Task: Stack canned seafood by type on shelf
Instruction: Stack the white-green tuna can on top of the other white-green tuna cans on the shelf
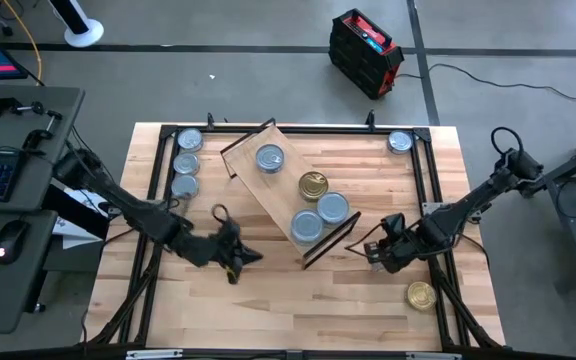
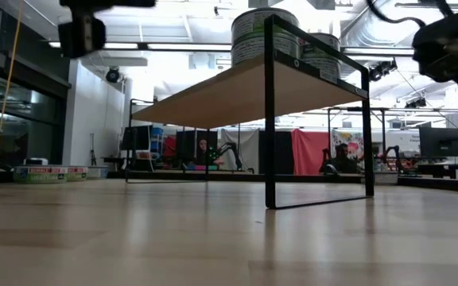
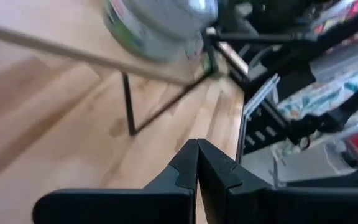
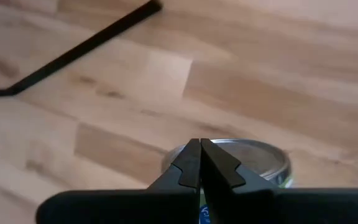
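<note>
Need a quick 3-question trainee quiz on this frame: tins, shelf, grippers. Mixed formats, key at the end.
1. How many tins stand on the shelf?
2. True or false: both gold-topped tins are on the shelf.
3. The right gripper has its fingers:
A. open around a tin
B. shut, close by a silver-topped tin
C. shut on a gold-topped tin

Key
1. Six.
2. False: one gold-topped tin is on the shelf, the other gold-topped tin is on the table near the right arm.
3. B.
</note>
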Available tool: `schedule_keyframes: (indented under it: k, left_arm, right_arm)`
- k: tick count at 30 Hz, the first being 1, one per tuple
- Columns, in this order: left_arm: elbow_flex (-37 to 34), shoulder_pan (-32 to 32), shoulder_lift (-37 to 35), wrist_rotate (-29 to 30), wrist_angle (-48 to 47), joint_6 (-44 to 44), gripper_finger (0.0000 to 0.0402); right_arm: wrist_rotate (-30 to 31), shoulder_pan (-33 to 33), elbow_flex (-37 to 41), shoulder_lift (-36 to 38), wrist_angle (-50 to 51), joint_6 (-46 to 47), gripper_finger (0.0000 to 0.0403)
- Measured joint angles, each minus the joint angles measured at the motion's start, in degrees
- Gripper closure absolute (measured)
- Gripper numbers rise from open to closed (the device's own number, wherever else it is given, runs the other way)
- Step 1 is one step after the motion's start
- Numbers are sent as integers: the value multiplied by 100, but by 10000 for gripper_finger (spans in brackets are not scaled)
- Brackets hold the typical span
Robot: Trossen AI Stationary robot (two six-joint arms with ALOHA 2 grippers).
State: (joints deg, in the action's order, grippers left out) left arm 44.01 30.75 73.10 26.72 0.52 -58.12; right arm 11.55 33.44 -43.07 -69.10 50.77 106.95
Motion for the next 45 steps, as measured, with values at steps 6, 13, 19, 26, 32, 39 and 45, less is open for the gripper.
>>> schedule_keyframes:
  k: [6,13,19,26,32,39,45]
  left_arm:
    - [0,-99,1260,-96,1564,596,401]
    - [222,-480,2055,-118,2324,1466,401]
    - [762,-567,2490,-118,2345,1950,401]
    - [1209,-665,2867,-138,2038,2196,401]
    - [1274,-952,2904,-149,2025,2208,401]
    - [1274,-1361,2904,-152,2028,2539,401]
    - [1274,-1787,2904,-100,2026,2803,401]
  right_arm:
    - [84,242,0,5,-126,119,403]
    - [322,268,0,9,-228,119,403]
    - [348,268,2,10,-235,114,403]
    - [350,268,2,11,-226,110,403]
    - [355,268,-65,11,-212,41,403]
    - [466,268,-615,13,345,-288,403]
    - [583,268,-1162,13,1011,-495,403]
